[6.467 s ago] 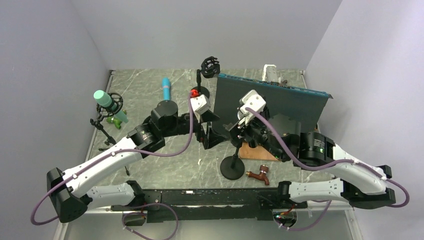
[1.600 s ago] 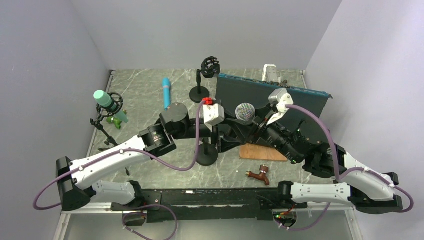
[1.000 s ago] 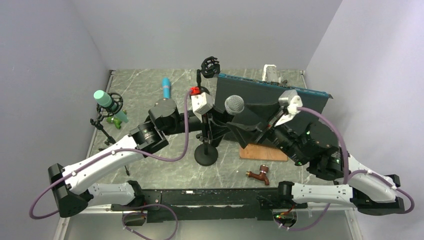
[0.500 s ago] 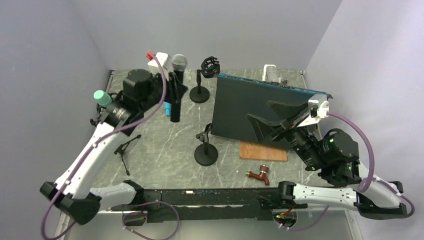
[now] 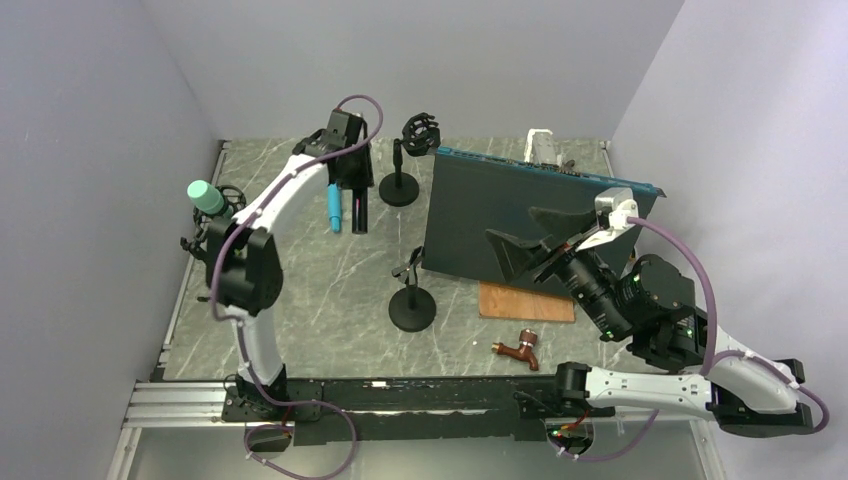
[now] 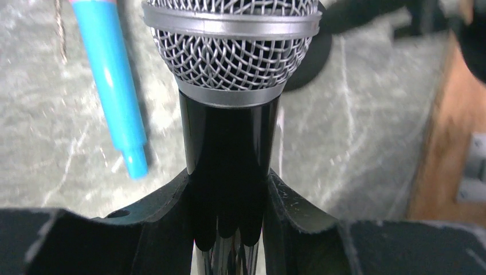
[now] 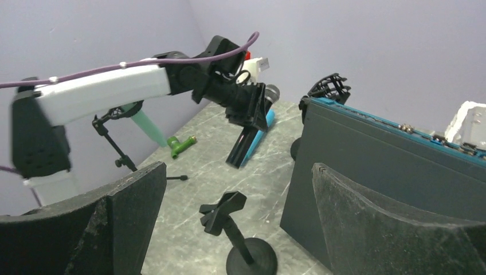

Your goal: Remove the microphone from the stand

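Note:
The microphone (image 6: pixel 229 51), black-bodied with a silver mesh head, is off the stand. My left gripper (image 6: pixel 229 195) is shut on its black body. In the top view that gripper (image 5: pixel 350 180) is at the back left of the table. The microphone (image 5: pixel 358 212) slants down from it next to a blue microphone (image 5: pixel 332 205). The black stand (image 5: pixel 410 300) stands mid-table on its round base, and its clip (image 7: pixel 223 212) is empty. My right gripper (image 7: pixel 229 172) is open, above and to the right of the stand, holding nothing.
A dark upright panel (image 5: pixel 530 215) stands right of the stand, with a wooden board (image 5: pixel 525 303) and a brown tap (image 5: pixel 518 349) in front of it. A second stand with a shock mount (image 5: pixel 420 133) is at the back. A teal microphone on a tripod (image 5: pixel 210 198) stands at the left wall.
My left arm has carried the microphone from the stand in mid-table over to the back left. My right gripper let go and drew back to the right, open.

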Motion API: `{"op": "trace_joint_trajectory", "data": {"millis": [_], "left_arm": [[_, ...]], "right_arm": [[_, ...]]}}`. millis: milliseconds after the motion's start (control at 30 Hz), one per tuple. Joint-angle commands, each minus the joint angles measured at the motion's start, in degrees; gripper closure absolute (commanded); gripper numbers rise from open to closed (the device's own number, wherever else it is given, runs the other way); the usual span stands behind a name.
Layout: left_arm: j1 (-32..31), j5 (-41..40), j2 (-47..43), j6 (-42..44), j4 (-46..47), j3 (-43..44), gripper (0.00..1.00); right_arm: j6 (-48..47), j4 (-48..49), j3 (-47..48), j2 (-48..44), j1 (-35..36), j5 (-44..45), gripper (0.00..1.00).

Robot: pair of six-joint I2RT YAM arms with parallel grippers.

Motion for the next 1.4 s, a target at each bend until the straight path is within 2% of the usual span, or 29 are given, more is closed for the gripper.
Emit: {"op": "trace_joint_trajectory", "data": {"millis": [0, 100, 233, 400, 800, 867, 900, 1067, 1167, 1233, 1367], "left_arm": [[1.86, -4.72, 8.69, 0.08, -4.35, 12.13, 1.0], [2.37, -6.47, 14.78, 0.87, -5.44, 16.79, 1.0], [3.3, -3.13, 20.83, 1.48, -6.94, 23.32, 1.0], [4.16, -3.4, 26.35, 2.82, -8.92, 28.83, 1.0], [6.33, 0.41, 32.13, 2.13, -8.92, 31.5, 1.0], [6.4, 1.06, 32.49, 2.38, -8.43, 31.6, 0.94], [6.4, 1.34, 32.62, 2.45, -8.29, 31.68, 0.88], [6.51, 1.93, 32.65, 3.77, -7.73, 30.93, 0.56], [6.58, 2.19, 32.48, 4.88, -7.34, 30.44, 0.34], [6.58, 2.19, 32.2, 5.23, -7.63, 30.21, 0.26], [6.62, 2.07, 30.8, 5.97, -7.44, 30.17, 0.22]], "right_arm": [[3.34, -2.58, 1.89, -1.85, 0.17, 3.55, 0.0], [4.41, -3.42, 1.29, -2.73, 0.16, 5.03, 0.0], [4.45, -3.69, 1.2, -3.33, 0.14, 5.59, 0.0], [4.37, -4.75, 1.77, -3.33, 0.17, 6.49, 0.0], [3.91, -4.97, 2.52, -1.87, 0.16, 8.04, 0.0], [3.56, -5.04, 2.89, -1.32, 0.14, 8.25, 0.0], [3.43, -4.97, 2.93, -1.1, 0.09, 8.3, 0.0], [3.58, -4.73, 2.77, -0.4, 0.2, 8.48, 0.0], [3.23, -4.32, 2.36, -0.25, 0.19, 8.53, 0.0], [3.27, -4.45, 2.9, 0.05, 0.11, 8.65, 0.0], [3.52, -4.72, 3.04, -0.13, 0.16, 8.52, 0.0]]}}
